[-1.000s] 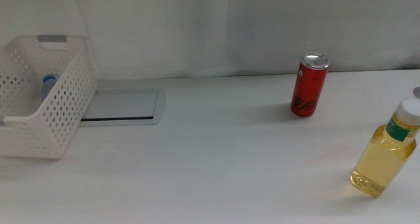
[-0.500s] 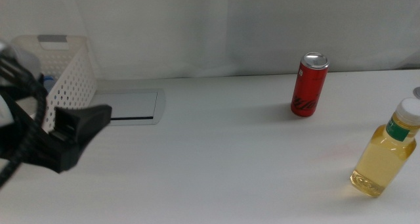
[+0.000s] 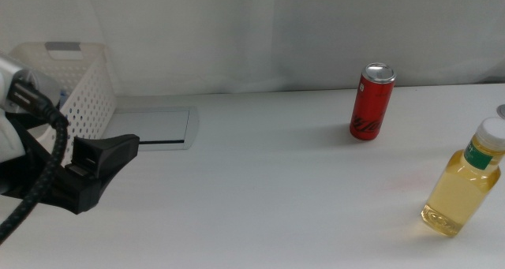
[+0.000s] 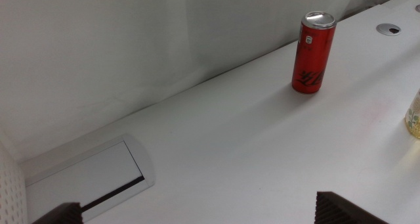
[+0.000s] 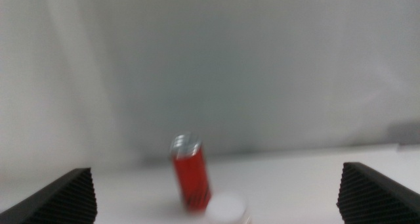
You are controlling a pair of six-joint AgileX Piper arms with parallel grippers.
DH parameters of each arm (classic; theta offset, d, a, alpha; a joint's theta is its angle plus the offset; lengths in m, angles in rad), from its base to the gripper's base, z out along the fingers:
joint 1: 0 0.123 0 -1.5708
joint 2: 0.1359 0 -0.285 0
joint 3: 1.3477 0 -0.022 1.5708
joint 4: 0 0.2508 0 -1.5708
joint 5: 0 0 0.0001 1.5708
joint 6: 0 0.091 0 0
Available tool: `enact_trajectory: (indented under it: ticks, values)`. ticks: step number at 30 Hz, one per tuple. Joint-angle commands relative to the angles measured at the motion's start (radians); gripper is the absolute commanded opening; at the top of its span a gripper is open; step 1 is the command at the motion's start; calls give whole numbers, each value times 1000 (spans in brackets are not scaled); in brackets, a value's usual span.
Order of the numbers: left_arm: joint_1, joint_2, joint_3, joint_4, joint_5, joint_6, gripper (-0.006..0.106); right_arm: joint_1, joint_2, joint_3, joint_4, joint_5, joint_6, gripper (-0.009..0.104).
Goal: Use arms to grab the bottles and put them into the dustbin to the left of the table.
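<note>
Red can [image 3: 372, 101] and yellow bottle [image 3: 463, 185] unmoved; left gripper [image 3: 106, 160], jaws spread, farther in.

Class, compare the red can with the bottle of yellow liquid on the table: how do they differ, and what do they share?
The red can is opaque with a silver top; the bottle of yellow liquid is clear, with a white cap and green label. The can stands farther back, the bottle nearer the right edge. Both stand upright, untouched.
</note>
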Motion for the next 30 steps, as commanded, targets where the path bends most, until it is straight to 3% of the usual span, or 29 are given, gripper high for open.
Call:
enact_trajectory:
  ticks: [1, 5, 10, 18, 24, 30]
  values:
    - [-6, -6, 3, -11, -9, 3, 93, -1, 95, -54, 67, 127, -89, 103]
    - [-6, -6, 3, -13, -9, 0, 93, -1, 238, -37, 189, 191, -226, 103]
    - [-6, -6, 3, -13, -9, 0, 93, -1, 202, 113, 189, 38, -201, 103]
    - [-6, -2, 3, -13, -17, 0, 93, -1, 102, 294, 171, -60, -162, 103]
    - [-6, 15, 3, -13, -24, 0, 93, -3, 173, 305, 155, -86, -173, 103]
    - [-6, 20, 3, -13, -36, 0, 91, -3, 320, 356, 134, -225, -184, 103]
